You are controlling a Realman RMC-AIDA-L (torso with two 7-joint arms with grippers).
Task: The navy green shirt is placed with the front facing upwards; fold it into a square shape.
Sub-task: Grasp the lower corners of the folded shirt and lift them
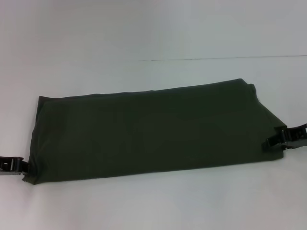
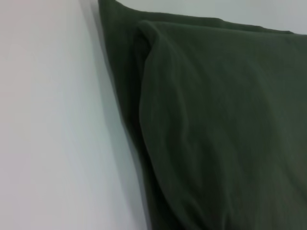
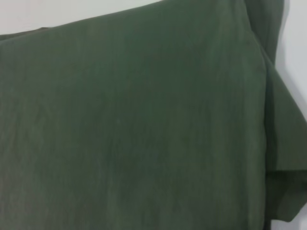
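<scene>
Shirt [image 1: 153, 132] lies as a long folded band on the white surface [image 1: 153, 206]; my left gripper [image 1: 19, 166] and right gripper [image 1: 282, 139] sit at its ends, the left nearly shut, the right's finger state indiscernible. Uneven lifting risks unfolding the layers.

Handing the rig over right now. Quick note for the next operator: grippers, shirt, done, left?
Left gripper: at the near left corner of the navy green shirt, at table level.
Right gripper: at the shirt's right end, touching its edge.
The left one grips cloth; the right one's finger state is indiscernible.
Shirt: flat on the white table, folded into a long, layered horizontal band; no print or collar showing.
Done: lengthwise folding into the band.
Left: probably fold the ends across to shorten it into a square, then release.
</scene>
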